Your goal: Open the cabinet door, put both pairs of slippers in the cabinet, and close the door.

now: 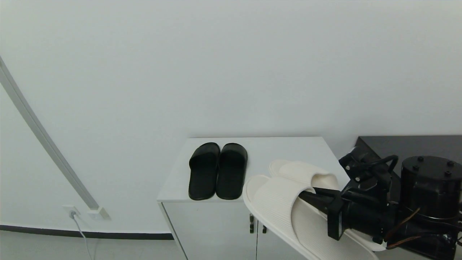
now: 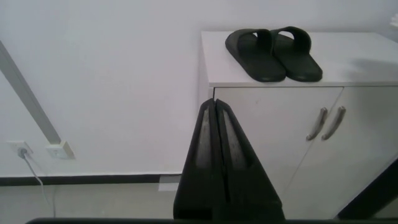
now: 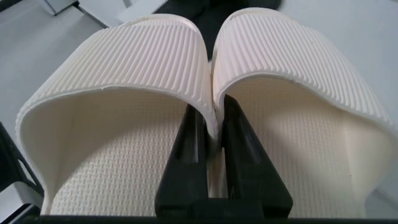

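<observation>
Right gripper [image 3: 212,124] jaws clamp the white slippers [image 1: 278,202] by adjoining straps — long axis toward 10 o'clock. Cabinet door [image 1: 213,231] closed, handles [image 1: 251,223] at 8 o'clock; left gripper [image 2: 215,102] jaws shut, empty.

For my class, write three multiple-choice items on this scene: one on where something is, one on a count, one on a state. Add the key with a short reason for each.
1. Where are the black slippers?
A) on the floor
B) on top of the cabinet
C) inside the cabinet

2. How many white slippers does the right gripper hold?
A) one
B) two
C) none

3. The cabinet doors are:
A) both closed
B) one open, one closed
C) both open

Key:
1 B, the pair lies side by side on the cabinet's top.
2 B, its jaws pinch the two slippers together.
3 A, both doors sit flush with the front.
</observation>
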You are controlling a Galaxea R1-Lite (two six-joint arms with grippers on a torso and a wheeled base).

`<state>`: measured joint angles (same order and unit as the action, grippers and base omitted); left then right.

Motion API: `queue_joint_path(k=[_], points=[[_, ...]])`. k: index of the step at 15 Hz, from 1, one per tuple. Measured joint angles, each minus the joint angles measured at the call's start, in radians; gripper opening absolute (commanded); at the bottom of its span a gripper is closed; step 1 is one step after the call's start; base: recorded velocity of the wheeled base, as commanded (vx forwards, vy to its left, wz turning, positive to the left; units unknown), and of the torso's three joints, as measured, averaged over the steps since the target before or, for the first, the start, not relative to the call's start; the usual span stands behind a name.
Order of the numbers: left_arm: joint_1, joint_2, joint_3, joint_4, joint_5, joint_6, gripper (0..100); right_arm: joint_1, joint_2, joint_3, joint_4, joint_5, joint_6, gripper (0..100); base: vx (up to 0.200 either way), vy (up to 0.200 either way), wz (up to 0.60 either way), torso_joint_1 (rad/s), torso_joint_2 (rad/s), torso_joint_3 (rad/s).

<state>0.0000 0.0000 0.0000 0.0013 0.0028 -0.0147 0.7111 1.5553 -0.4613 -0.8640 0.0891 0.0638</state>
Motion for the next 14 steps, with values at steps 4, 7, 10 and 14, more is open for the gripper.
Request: queue_joint_path(k=[4, 7, 10, 14], points=[[0.0, 0.0, 0.0, 0.0, 0.001, -0.003, 0, -0.001, -0.008, 0.015, -0.004, 0.0, -0.005, 0, -0.1, 0.0, 0.0, -0.006, 0.0, 0.004], [0.0, 0.0, 0.0, -0.001, 0.001, 0.0, 0, 0.007, -0.012, 0.024, -0.006, 0.001, -0.011, 0, 0.0, 0.0, 0.0, 0.0, 0.0, 0.0], [0.0, 0.0, 0.0, 0.0, 0.001, 0.001, 0, 0.009, -0.009, 0.035, -0.006, 0.002, -0.012, 0, 0.0, 0.0, 0.0, 0.0, 0.0, 0.0], [0.0, 0.0, 0.0, -0.001, 0.001, 0.001, 0, 0.009, 0.013, 0.043, -0.008, -0.002, -0.04, 0, 0.0, 0.0, 0.0, -0.026, 0.06, 0.036]])
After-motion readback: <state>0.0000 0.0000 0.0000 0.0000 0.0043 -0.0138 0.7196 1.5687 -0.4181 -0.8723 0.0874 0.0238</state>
